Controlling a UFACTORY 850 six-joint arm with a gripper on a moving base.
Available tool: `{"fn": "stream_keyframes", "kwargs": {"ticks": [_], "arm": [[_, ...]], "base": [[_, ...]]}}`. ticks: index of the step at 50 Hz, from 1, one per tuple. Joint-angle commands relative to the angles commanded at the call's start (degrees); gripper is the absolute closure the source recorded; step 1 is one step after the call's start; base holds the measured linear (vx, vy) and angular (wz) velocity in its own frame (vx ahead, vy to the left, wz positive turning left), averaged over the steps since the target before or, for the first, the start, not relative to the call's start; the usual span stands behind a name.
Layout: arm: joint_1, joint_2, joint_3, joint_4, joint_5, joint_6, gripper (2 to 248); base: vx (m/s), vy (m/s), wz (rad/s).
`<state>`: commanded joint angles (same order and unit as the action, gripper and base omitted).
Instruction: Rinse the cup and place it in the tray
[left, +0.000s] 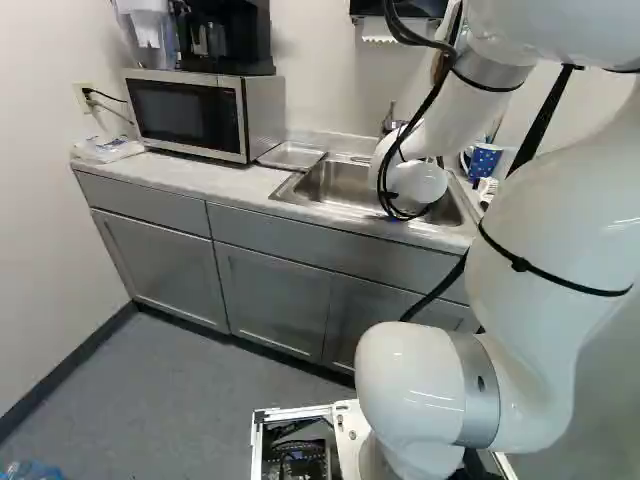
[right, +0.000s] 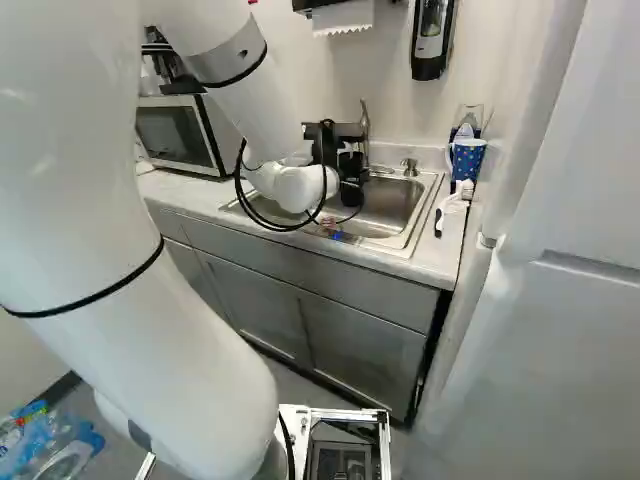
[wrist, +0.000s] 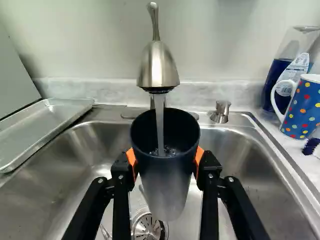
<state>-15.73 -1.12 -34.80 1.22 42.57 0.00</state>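
Gripper (right: 348, 178) closed on dark cup (wrist: 165, 187), one orange pad (wrist: 200, 156) on each side. Cup is over the sink (wrist: 240, 172), mouth up, under the faucet (wrist: 159, 67). Water running, stream drops from the spout straight into the cup; splashing visible inside. Strainer (wrist: 148, 227) in sink bottom, lower than the cup, partly covered by it in the wrist view. Arm (left: 545, 250) reaches out over the sink.

Metal tray (wrist: 45, 125) on the desk (left: 180, 175), between microwave (left: 190, 115) and sink, right next to the basin. Cup is well apart from it, not in it. Short metal knob (wrist: 220, 112) at the sink's back rim, near faucet.

Other side of the sink from the tray: blue polka-dot mug (wrist: 306, 107), upright, white handle; bottle with blue contents (wrist: 277, 75) just behind it; white-handled brush (right: 455, 200) near the mug.

Black appliance (left: 225, 35) on top of microwave. White plastic packet (left: 108, 147) on desk at the left end in the left base view. Gray cabinets (left: 270, 300) below. Paper towels (right: 343, 15) and black dispenser (right: 431, 45) up on the wall. Clear and blue plastic items (right: 50, 440) on floor, lower left of right base view.
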Motion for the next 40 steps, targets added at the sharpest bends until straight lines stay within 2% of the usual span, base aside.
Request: {"fn": "stream_keyframes", "kwargs": {"ticks": [40], "arm": [[0.0,0.0,0.0,0.0,0.0,0.0,125]], "base": [[0.0,0.0,0.0]]}}
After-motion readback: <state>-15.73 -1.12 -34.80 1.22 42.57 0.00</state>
